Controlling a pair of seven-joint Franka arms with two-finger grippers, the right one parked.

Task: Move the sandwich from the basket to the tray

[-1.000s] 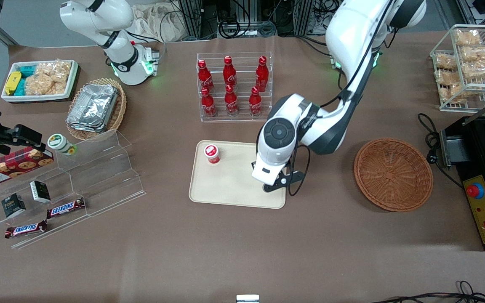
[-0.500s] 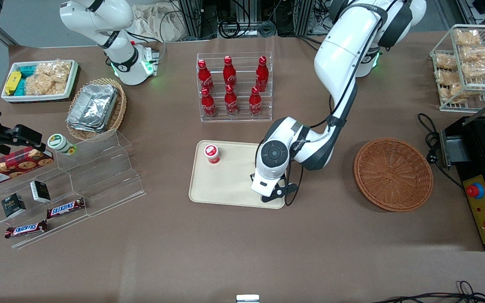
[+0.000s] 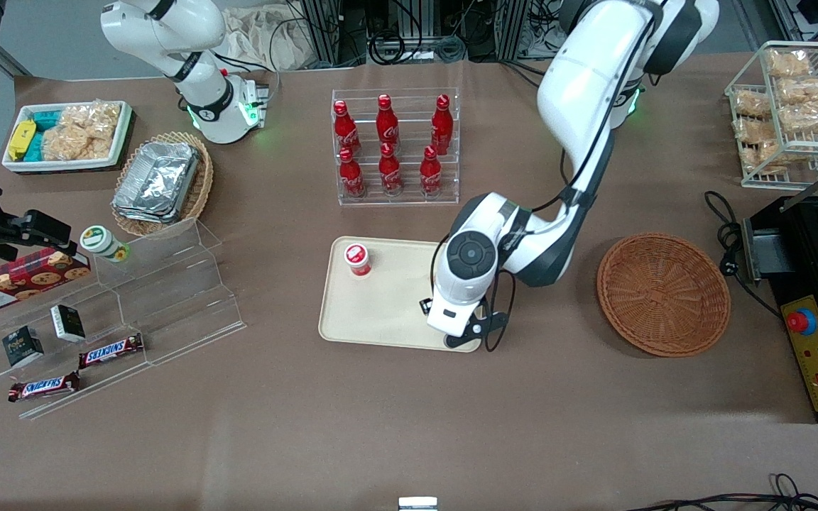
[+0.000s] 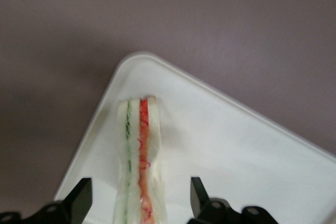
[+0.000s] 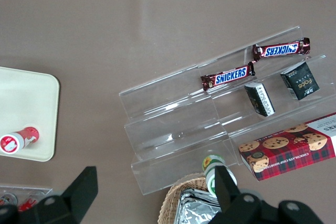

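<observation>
The sandwich (image 4: 139,145), white bread with green and orange-red filling lines, lies on the cream tray (image 4: 226,150) close to one rounded corner. My left gripper (image 4: 140,183) is open, with a black finger (image 4: 83,199) on each side of the sandwich and a gap to both. In the front view the gripper (image 3: 455,332) is low over the tray (image 3: 380,312), at the corner nearest the front camera on the basket's side. The arm hides the sandwich there. The reddish-brown round basket (image 3: 663,293) sits empty toward the working arm's end of the table.
A small red-lidded cup (image 3: 358,259) stands on the tray. A clear rack of red bottles (image 3: 391,145) is farther from the front camera than the tray. Clear acrylic steps (image 3: 160,284) with snacks lie toward the parked arm's end.
The left arm has come down and moved a little nearer to the front camera, ending over the tray's corner. The basket and the cup have not moved.
</observation>
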